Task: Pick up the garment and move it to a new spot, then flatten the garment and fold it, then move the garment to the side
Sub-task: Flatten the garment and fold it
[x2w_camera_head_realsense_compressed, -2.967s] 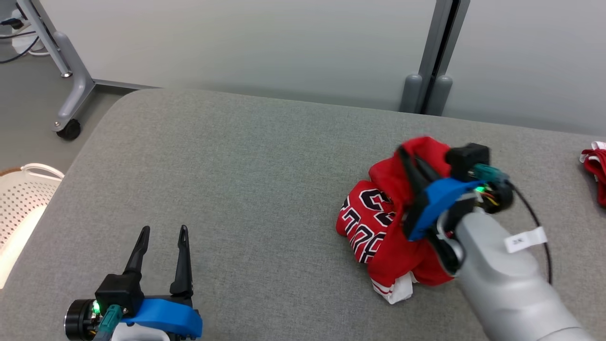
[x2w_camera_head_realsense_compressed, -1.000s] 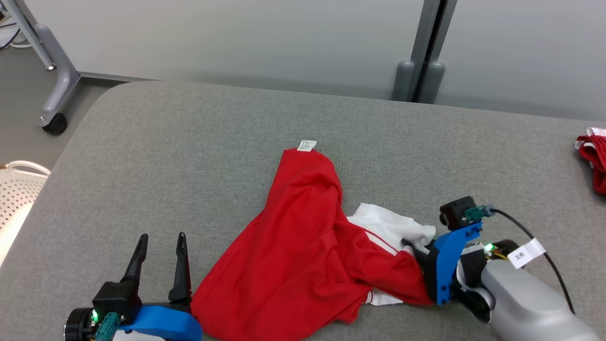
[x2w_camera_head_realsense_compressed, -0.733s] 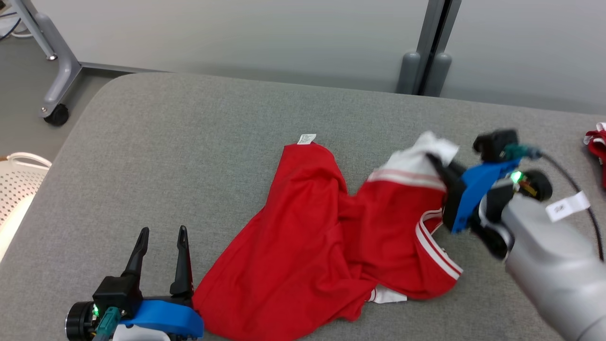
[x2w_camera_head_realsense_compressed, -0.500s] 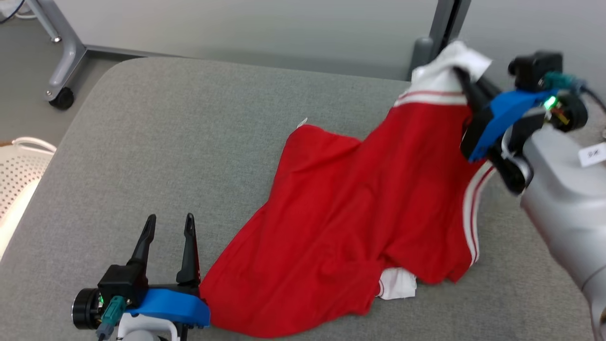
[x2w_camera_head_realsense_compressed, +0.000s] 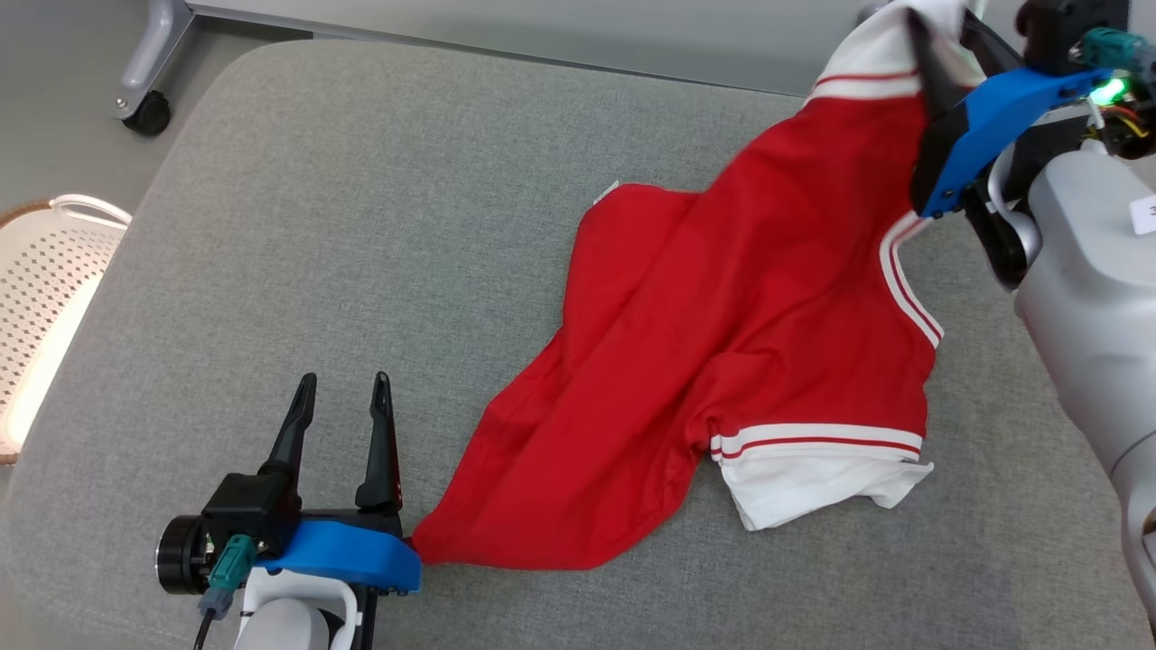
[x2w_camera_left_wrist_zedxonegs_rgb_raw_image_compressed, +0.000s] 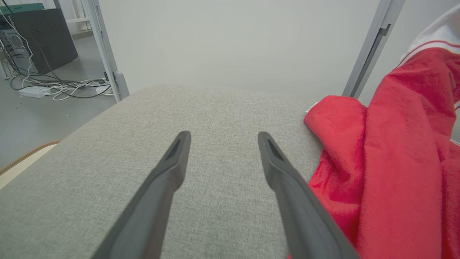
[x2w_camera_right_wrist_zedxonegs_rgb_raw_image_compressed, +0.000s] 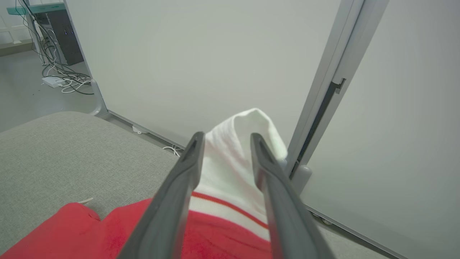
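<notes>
Head view: a white plastic basket (x2w_camera_head_realsense_compressed: 54, 271), its wall pierced with rows of small holes, sits at the left edge of the frame and is cut off there. One black caster (x2w_camera_head_realsense_compressed: 149, 116) on a grey metal leg shows at upper left. A grey woven pad (x2w_camera_head_realsense_compressed: 361, 226) with a rounded corner covers most of the frame.

At lower left the left gripper (x2w_camera_head_realsense_compressed: 344, 384) rests over the pad, its two slim dark fingers spread wide with nothing between them. Its blue mount touches the lowest corner of the one garment (x2w_camera_head_realsense_compressed: 722, 343), a soft red shirt lying loosely creased from lower left to upper right. A small white label (x2w_camera_head_realsense_compressed: 607, 190) pokes from the shirt's upper-left edge, its print too small to read.

The shirt has two white sleeves, each banded with thin red stripes. One lies flat at lower right of centre. The other is lifted off the pad at upper right, where the right gripper (x2w_camera_head_realsense_compressed: 948, 36) is letting go of it, fingertips cut by the frame's top edge.

In the right wrist view, ribbed white cloth rises loose beyond the two parted fingers (x2w_camera_right_wrist_zedxonegs_rgb_raw_image_compressed: 266, 169), leaving their inner edges in view. A grey upright post (x2w_camera_right_wrist_zedxonegs_rgb_raw_image_compressed: 323, 93) stands behind.
</notes>
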`<state>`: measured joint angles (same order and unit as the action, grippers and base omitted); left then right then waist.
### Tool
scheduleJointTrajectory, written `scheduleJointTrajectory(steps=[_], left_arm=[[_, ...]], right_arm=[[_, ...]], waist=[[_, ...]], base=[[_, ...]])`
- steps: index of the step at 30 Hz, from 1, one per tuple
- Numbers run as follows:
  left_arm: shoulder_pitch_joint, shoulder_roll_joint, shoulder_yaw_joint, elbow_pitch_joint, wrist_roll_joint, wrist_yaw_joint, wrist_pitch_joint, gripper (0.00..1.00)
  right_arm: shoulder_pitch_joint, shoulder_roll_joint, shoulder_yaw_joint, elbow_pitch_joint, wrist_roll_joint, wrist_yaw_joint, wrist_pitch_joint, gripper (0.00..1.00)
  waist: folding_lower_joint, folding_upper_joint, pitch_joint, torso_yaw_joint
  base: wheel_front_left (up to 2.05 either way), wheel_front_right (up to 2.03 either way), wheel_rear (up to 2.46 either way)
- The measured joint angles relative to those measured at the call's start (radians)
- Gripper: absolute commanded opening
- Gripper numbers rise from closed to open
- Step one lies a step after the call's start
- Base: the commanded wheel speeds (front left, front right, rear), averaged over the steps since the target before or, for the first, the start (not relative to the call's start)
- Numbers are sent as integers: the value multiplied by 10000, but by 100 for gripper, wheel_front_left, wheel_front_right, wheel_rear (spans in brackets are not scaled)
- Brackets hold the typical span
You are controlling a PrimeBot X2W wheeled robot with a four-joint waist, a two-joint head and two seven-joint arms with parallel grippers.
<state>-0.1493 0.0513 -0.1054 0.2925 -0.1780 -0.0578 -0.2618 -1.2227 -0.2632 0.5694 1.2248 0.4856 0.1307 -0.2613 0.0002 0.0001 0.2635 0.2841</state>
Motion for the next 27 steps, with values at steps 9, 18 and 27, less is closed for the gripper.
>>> scheduleJointTrajectory(steps=[9,18,27], left_arm=[[148,2,278,109,105,2,0,100],[893,-2,821,130,387,-125,0,100],[1259,8,1035,84,570,-290,0,100]], right_arm=[[1667,-305,-844,-1195,-71,0,-6,100],[5393,-1089,-1524,-3695,389,0,-12,100],[7744,-1108,-974,-5070,1032,-2,362,100]], waist=[[-2,0,-448,-279],[-4,-1,-1359,-842],[-4,-1,-1935,-1345]], base=[[0,0,0],[0,0,0],[0,0,0]])
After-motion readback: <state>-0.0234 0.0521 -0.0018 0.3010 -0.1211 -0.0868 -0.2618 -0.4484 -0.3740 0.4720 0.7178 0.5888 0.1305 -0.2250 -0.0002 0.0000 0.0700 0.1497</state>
